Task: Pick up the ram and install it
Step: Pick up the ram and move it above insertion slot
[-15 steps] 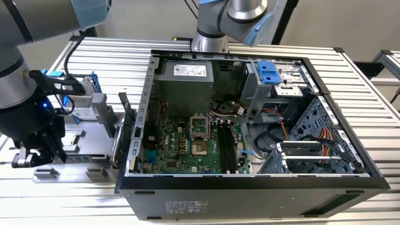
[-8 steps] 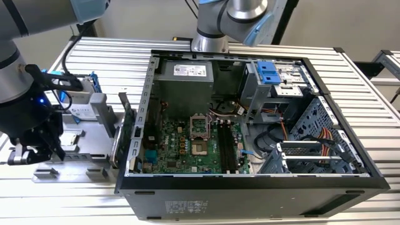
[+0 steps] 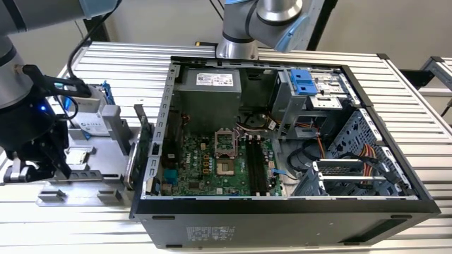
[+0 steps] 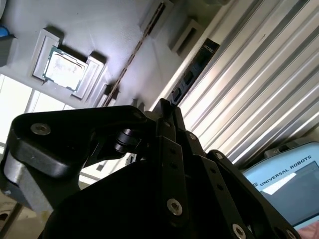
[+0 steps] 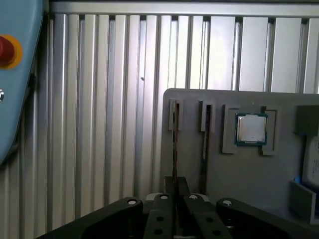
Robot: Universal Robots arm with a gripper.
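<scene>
The ram shows edge-on as a thin dark strip (image 5: pixel 174 149) held above the slot nearest the edge of the grey parts tray (image 5: pixel 259 199). In the second wrist view the ram (image 4: pixel 192 69) runs beside the ribbed table. My gripper (image 5: pixel 176 185) has its two black fingers pressed together on the middle of the strip, and the fingertips meet there in the second wrist view too (image 4: pixel 167 105). In the exterior view my gripper (image 3: pixel 35 159) hangs low over the tray (image 3: pixel 92 190) at that view's left. The open computer case (image 3: pixel 282 211) stands to the right, its black memory slots (image 3: pixel 255 164) bare.
A second thin strip (image 5: pixel 204 144) sits in the neighbouring slot. A processor chip (image 5: pixel 251 128) lies in its pocket beyond it. The hard drive (image 3: pixel 92 124) and a green card (image 3: pixel 145 143) stand on the tray. A light-blue control pendant (image 5: pixel 15 74) lies on the ribbed table.
</scene>
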